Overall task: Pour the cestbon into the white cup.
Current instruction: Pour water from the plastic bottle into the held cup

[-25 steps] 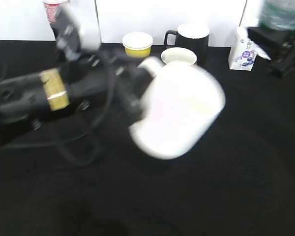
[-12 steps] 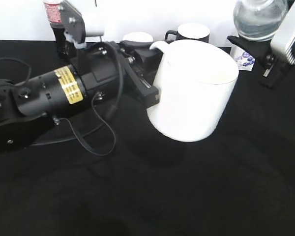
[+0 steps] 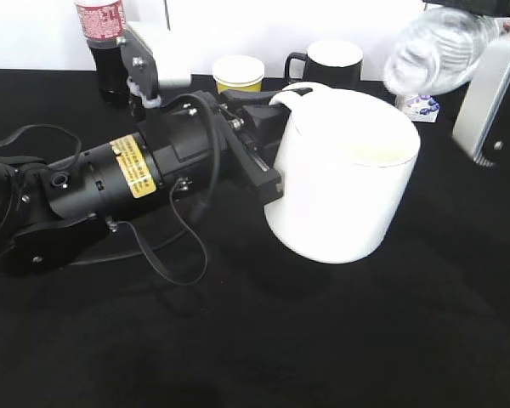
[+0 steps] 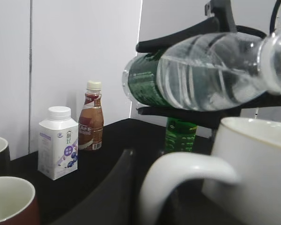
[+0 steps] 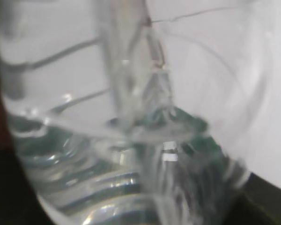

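Exterior view: the left pincer (image 3: 268, 127) held the large all-white ceramic mug (image 3: 344, 178) by its loop handle, lifted clear of the black counter (image 3: 340, 340), mouth up with a slight tilt. The clear plastic water bottle with dark green label (image 3: 433, 55) lay tipped near horizontal above and to the right of the mug, blurred, beside the right arm's grey housing (image 3: 484, 93); the right pincer itself was not made out here. Behind stood a small yellow cup with white rim (image 3: 238, 72), a black mug (image 3: 331, 61) and a dark cola bottle with red label (image 3: 102, 42). Left wrist view: the mug's handle (image 4: 178, 180) sat close in the foreground; the bottle (image 4: 201, 70) lay sideways, clamped between the right pincer's black fingers (image 4: 178, 37), its narrow end over the mug rim. A white carton (image 4: 58, 143) and a brown drink bottle (image 4: 91, 117) stood against the wall. Right wrist view: clear ribbed plastic of the bottle (image 5: 107, 140) filled the frame.
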